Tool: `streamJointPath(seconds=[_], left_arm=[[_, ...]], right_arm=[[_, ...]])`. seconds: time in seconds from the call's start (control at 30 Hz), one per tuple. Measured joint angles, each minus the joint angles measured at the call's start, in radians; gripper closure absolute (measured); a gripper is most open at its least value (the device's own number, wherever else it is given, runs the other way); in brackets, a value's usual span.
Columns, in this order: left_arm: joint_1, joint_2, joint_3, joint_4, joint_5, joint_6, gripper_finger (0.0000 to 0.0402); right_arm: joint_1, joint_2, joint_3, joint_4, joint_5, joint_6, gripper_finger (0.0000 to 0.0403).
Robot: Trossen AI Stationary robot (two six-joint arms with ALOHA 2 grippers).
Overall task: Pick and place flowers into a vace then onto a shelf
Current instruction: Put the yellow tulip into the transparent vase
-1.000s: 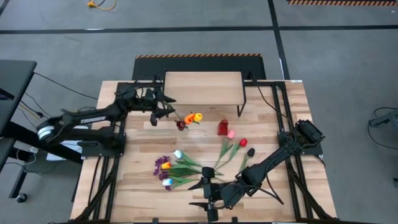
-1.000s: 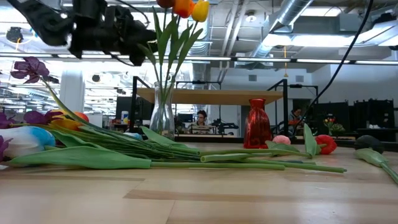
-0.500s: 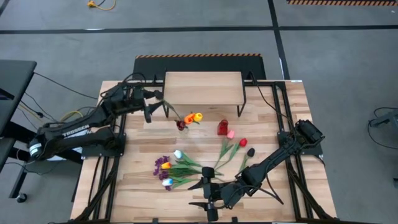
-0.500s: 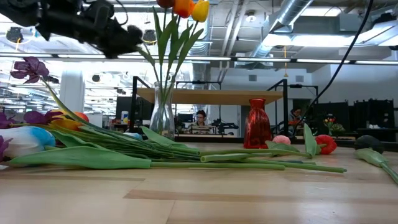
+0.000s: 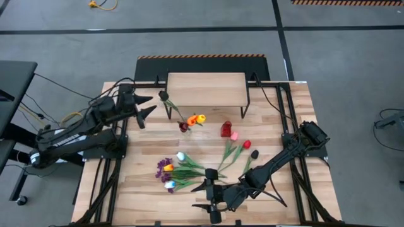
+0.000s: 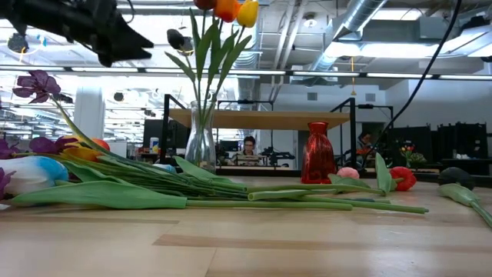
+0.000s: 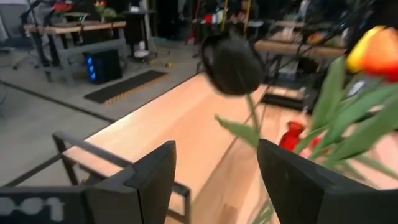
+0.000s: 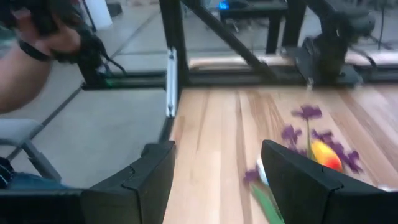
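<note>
A clear glass vase (image 5: 184,126) (image 6: 200,146) stands on the table in front of the shelf (image 5: 206,90) (image 6: 261,118). It holds orange and yellow tulips (image 5: 197,118) (image 6: 234,9) and a dark tulip (image 5: 164,96) (image 7: 231,62) that leans out toward the left. My left gripper (image 5: 146,106) (image 7: 216,149) hangs open in the air just left of that dark head, touching nothing. More flowers (image 5: 177,171) (image 6: 92,173) lie on the table, with pink, red and dark tulips (image 5: 238,148) to their right. My right gripper (image 5: 211,195) (image 8: 217,149) waits open near the table's near edge.
A small red vase (image 5: 226,129) (image 6: 317,152) stands right of the glass vase, below the shelf's front edge. Purple sprigs (image 8: 308,113) lie ahead of the right gripper. A person's hand (image 8: 43,34) shows beyond the table. Bare wood lies at the table's near left.
My left gripper has drawn back from the glass vase toward the table's left edge. The dark tulip stays leaning in the vase, now clear of the fingers. The right arm has kept still.
</note>
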Motion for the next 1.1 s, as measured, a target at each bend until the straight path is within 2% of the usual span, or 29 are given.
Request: streamJointPath(seconds=[0.1,0.33,0.53,0.7,0.77,0.83,1.0,1.1], left_arm=[[-0.047,-0.059,0.0,-0.022,0.021,-0.01,0.0191],[-0.197,-0.162,0.0,-0.018,0.144,-0.01,0.0214],[-0.36,-0.19,0.0,0.106,0.297,-0.05,0.0233],[-0.522,-0.191,0.0,0.189,0.305,-0.058,0.0237],[-0.588,-0.19,0.0,0.199,0.262,-0.016,0.0237],[-0.65,-0.191,0.0,0.206,0.174,0.028,0.0237],[-0.751,-0.19,0.0,0.154,-0.218,0.156,0.0237],[-0.782,-0.176,0.0,0.089,-0.379,0.175,0.0237]], right_arm=[[-0.015,0.0,0.0,-0.087,0.001,0.037,0.0172],[-0.059,0.0,0.0,-0.234,0.001,0.089,0.0172],[-0.079,0.008,0.0,-0.235,-0.033,0.032,0.0172],[-0.084,0.097,0.002,-0.17,-0.11,-0.013,0.0172],[-0.084,0.135,-0.003,-0.171,-0.107,-0.024,0.0172],[-0.095,0.175,-0.002,-0.123,-0.114,-0.042,0.0172],[-0.129,0.174,0.001,-0.104,-0.176,-0.092,0.0172],[-0.144,0.158,0.0,-0.117,-0.179,-0.123,0.0172]])
